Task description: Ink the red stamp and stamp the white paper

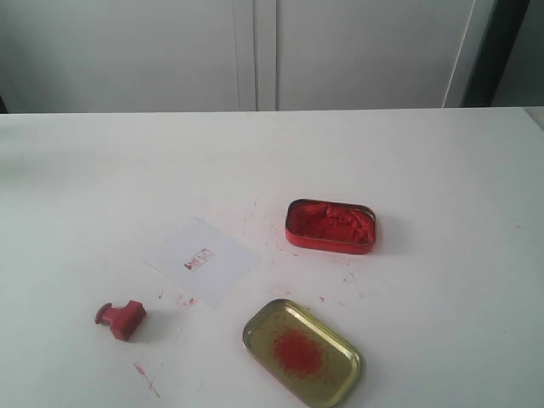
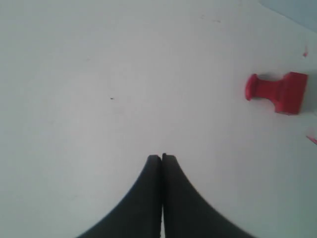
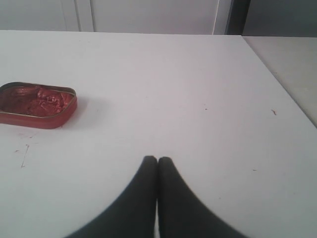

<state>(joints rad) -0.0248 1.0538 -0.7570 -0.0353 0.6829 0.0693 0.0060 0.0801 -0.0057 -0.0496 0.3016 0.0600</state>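
Closest to the near edge of the tabletop (image 1: 442,161), a little right of its middle, lies the gold lid (image 1: 302,353), open side up, with a red blotch in its centre. Left of it, toward the near-left corner, the red stamp (image 1: 121,319) lies tipped on its side, knob pointing to the left edge. A thin red smear (image 1: 146,380) marks the surface between the stamp and the near edge.

Farther in, about mid-tabletop, the white paper (image 1: 204,259) lies flat and turned at an angle, carrying a small red imprint. It is apart from both the stamp and the lid. Beyond the lid and to the right of the paper sits the red tin (image 1: 331,226), uncovered and filled with lumpy red ink. Red specks dot the surface between tin and paper.

Past the far edge stand pale cabinet doors (image 1: 255,51).

The left tool (image 2: 162,157) is closed on nothing, its black fingers pressed together over bare surface, the stamp off to one side. The right tool (image 3: 157,159) is likewise closed and empty, well apart from the tin.
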